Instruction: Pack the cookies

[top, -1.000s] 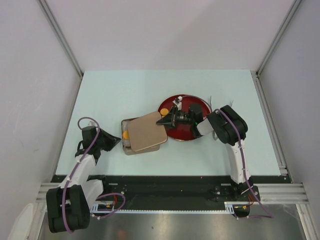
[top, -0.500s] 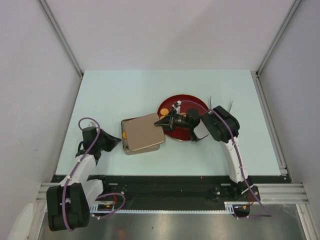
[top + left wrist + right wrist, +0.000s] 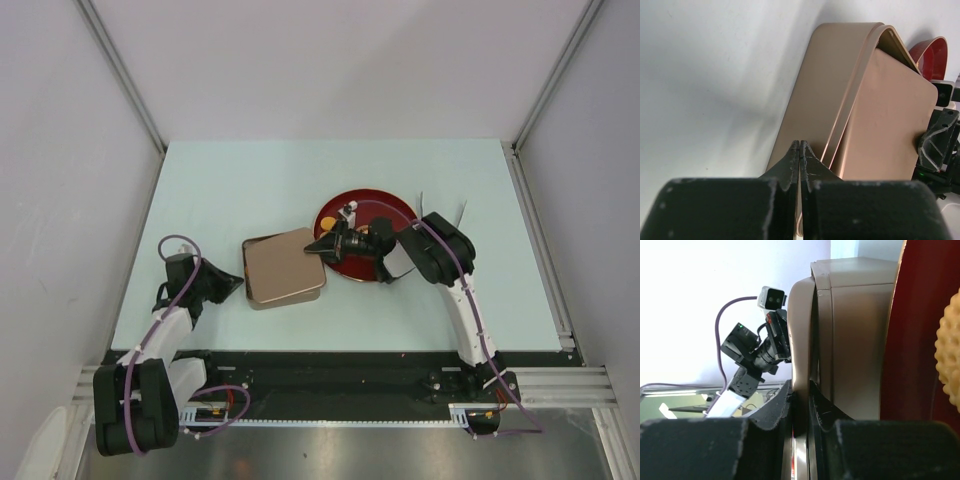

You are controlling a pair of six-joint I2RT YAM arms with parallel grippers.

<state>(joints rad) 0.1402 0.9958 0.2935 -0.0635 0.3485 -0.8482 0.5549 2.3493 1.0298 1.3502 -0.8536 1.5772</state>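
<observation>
Between the fingers of the right gripper (image 3: pixel 800 390) sat the rim of the tan lid (image 3: pixel 285 265), pinched; the left gripper (image 3: pixel 799 145) was clenched on nothing.
Seen from above, the lid lay over the square tin (image 3: pixel 815 110), covering nearly all of it, and the right jaws gripped its edge on the side nearest the dark-red plate (image 3: pixel 372 199); just to the right of those jaws, past the tin wall, the plate's red surface carried one of the cookies (image 3: pixel 949 360), a knobbly yellow disc cut off by the picture's edge; whatever lay in the tin was hidden under the lid; the left fingers were pressed tip to tip, low over the pale table (image 3: pixel 250 180), with the tin's side wall directly ahead of them, very near, contact impossible to tell.
</observation>
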